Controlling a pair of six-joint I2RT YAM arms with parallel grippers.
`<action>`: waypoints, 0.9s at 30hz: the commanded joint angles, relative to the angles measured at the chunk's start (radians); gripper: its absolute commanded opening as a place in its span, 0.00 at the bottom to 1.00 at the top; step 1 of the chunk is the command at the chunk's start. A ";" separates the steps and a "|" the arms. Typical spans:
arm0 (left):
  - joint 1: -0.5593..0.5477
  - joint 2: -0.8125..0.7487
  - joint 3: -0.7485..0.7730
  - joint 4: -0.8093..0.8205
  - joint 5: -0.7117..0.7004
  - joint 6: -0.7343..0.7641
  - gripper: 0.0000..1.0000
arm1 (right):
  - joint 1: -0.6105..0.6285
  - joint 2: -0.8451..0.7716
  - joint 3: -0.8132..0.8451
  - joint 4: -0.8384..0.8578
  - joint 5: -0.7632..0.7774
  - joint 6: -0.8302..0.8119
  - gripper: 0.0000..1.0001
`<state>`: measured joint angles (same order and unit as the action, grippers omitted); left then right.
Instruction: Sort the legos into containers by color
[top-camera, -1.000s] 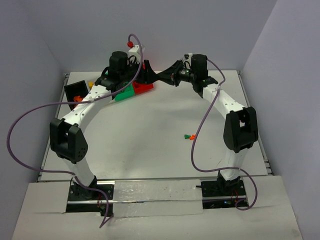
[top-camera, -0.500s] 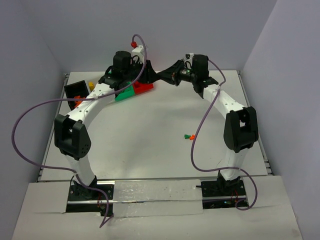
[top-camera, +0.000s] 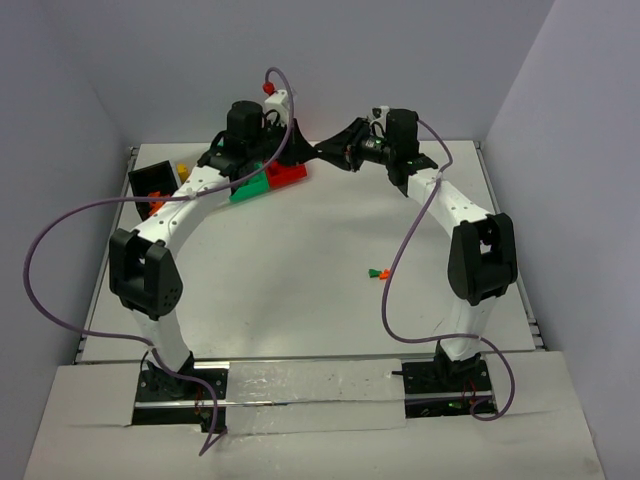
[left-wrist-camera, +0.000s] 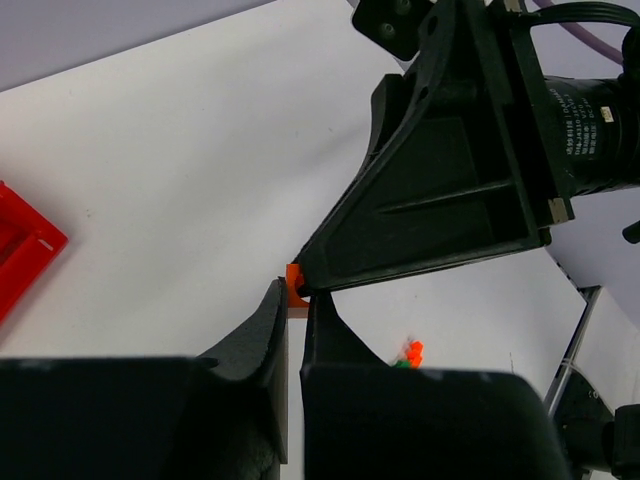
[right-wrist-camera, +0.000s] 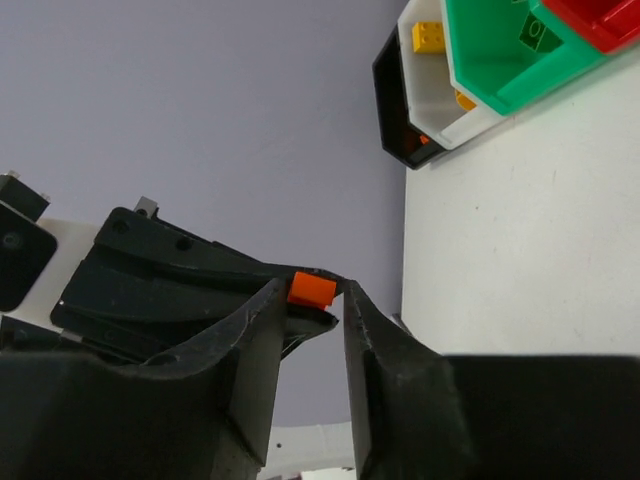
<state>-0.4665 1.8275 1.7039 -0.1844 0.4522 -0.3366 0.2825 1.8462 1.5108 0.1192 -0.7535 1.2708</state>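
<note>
Hanging above the surface (top-camera: 300, 250) near the red container, the handover risks a drop; open room lies toward the arms, the back wall (top-camera: 300, 60) close behind; the left end effector (left-wrist-camera: 294, 295) is clenched on the orange lego (right-wrist-camera: 312, 289); the right end effector (right-wrist-camera: 314, 296) flanks it, grip unclear; a mistimed tug could flick it away.

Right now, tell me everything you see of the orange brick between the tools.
The orange brick is a tiny, boxy, plastic-looking block, held up off the table. The left tool is shut on it at the tip. The right tool has a finger close on either side; whether they press it cannot be told.
</note>
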 joint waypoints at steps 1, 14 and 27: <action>0.028 -0.070 -0.030 0.023 0.007 -0.002 0.00 | -0.009 -0.043 -0.002 0.018 -0.035 -0.020 0.59; 0.398 -0.236 -0.243 -0.260 0.057 0.069 0.00 | -0.158 -0.101 0.009 -0.249 0.032 -0.540 1.00; 0.721 -0.004 -0.049 -0.419 -0.271 0.278 0.00 | -0.174 -0.164 0.024 -0.700 0.159 -1.259 1.00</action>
<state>0.2468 1.7213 1.5678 -0.5587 0.2558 -0.1307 0.1035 1.7316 1.5199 -0.4605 -0.6276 0.2344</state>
